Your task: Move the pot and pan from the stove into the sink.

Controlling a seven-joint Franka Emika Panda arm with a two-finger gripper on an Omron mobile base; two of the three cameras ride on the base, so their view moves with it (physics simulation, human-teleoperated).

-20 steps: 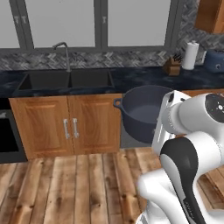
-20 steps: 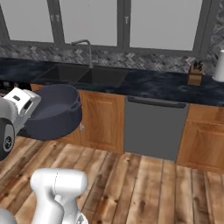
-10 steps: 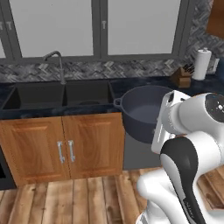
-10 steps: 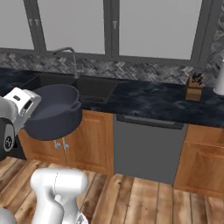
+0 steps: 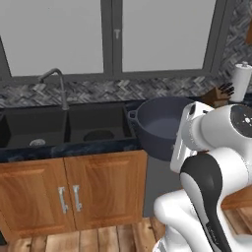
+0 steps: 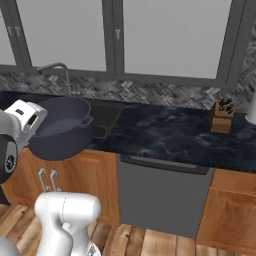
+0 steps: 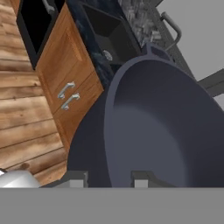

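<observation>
Blue-grey pot (image 5: 162,125) clamped at rim by hand (image 7: 107,178), just beside sink (image 5: 69,125).

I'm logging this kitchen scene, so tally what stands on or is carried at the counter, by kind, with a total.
Pots: 1, the pot, held by the gripper
Sinks: 1, the sink, two basins
Faucets: 1, the faucet
Knife blocks: 1, the knife block
Paper towel rolls: 1, the paper towel roll
Total: 5

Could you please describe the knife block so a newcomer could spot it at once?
Follow the dark marble counter right of the sink to the backsplash. The knife block is the small tan wooden box with dark handles sticking up, beside a white paper towel roll.
</observation>
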